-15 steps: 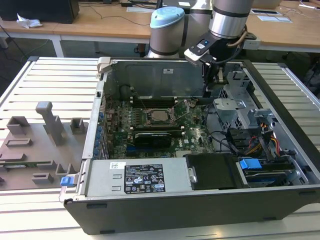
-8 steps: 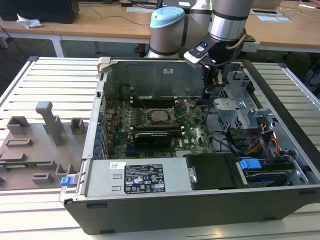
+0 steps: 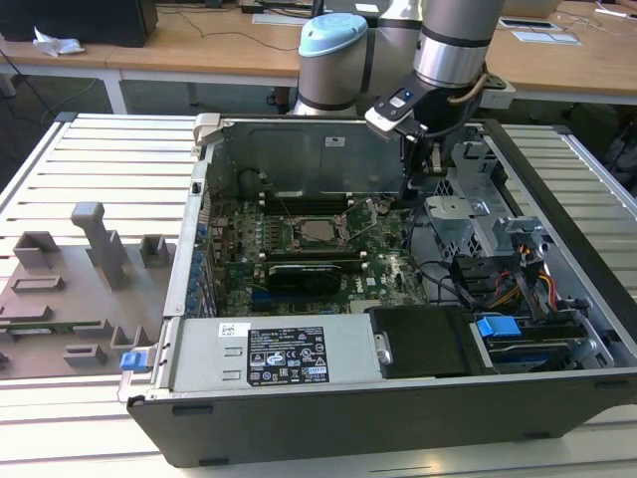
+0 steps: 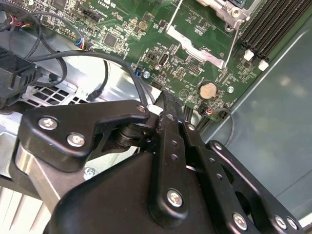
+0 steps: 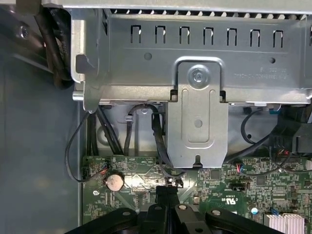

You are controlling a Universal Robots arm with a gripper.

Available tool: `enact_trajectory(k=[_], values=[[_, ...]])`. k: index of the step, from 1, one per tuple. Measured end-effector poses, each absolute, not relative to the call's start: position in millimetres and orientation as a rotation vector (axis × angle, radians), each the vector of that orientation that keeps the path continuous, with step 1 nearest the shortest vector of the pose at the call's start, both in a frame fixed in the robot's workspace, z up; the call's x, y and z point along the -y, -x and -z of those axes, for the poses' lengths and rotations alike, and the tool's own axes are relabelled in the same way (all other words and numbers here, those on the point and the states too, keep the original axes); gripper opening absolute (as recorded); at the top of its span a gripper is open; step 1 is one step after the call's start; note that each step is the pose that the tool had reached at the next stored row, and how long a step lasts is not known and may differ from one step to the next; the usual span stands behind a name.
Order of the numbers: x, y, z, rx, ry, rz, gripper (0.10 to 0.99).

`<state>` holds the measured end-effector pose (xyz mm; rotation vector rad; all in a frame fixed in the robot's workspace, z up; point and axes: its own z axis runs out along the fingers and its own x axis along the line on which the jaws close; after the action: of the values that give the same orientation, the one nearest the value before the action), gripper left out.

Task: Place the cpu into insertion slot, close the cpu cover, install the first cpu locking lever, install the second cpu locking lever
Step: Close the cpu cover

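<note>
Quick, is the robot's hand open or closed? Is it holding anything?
The hand: closed, fingertips pressed together with nothing visible between them, just above the green motherboard.

Bright, even daylight pours across the pale slatted table [image 3: 90,169] in the exterior view, while the open computer case [image 3: 398,418] sits darker, its inside in soft shade. In the second wrist view, gentle highlights ride the black claw [image 4: 167,103] and the coin cell [image 4: 208,90] glints. In the first wrist view the metal bracket [image 5: 197,117] is evenly lit, and the case's wall beside it is dim.
</note>
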<state>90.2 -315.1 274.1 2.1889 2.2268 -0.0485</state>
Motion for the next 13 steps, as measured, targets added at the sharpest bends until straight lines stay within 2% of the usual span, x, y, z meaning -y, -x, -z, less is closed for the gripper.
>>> enact_trajectory(k=[13], values=[[315.1,-90.2,-265.7,-2.227,-2.189,0.048,0.106]])
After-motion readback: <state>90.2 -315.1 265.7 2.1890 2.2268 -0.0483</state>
